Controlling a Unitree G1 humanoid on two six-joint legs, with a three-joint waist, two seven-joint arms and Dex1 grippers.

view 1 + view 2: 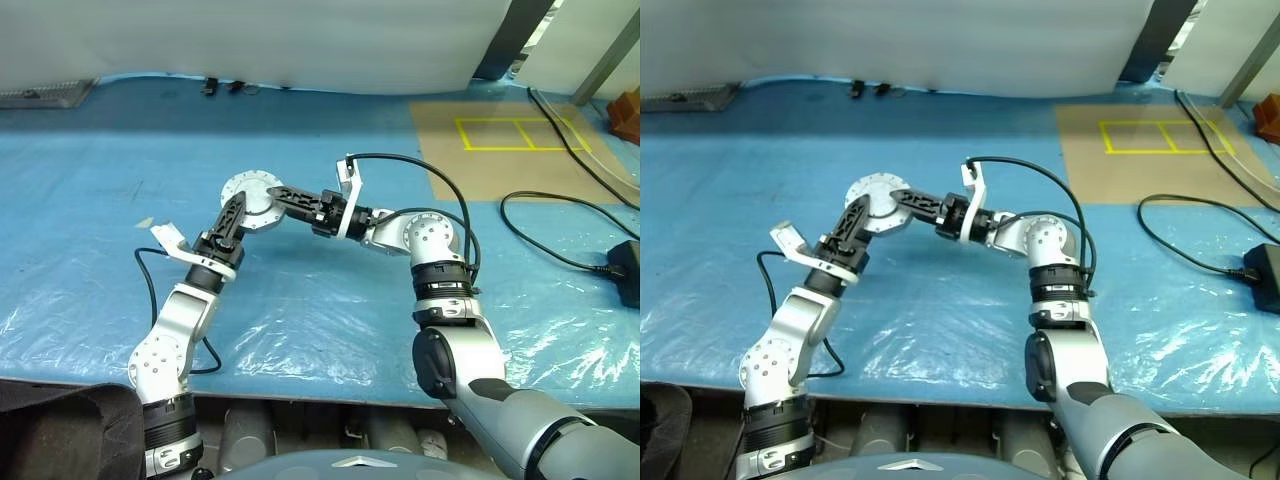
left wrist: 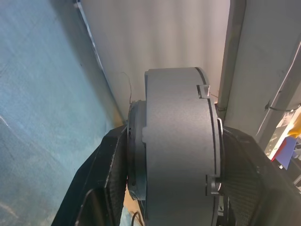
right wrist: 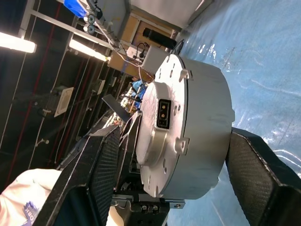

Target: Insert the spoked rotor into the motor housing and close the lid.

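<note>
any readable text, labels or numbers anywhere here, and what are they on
None can be read.
The closed grey motor housing between the two grippers carries no lettering.
The white cloth at the right wrist view's corner has a blue mark, too blurred to read.
The yellow outline on the brown sheet is plain boxes.

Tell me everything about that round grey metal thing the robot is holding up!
The round grey metal motor housing is a thick drum with a matte side wall and a flat silvery end plate bearing screw holes, small ears and a dark rectangular socket. It is held above the blue plastic-covered table, turned on edge. The left gripper clamps it between its black fingers; the right gripper's fingers straddle it, one standing apart.
</note>
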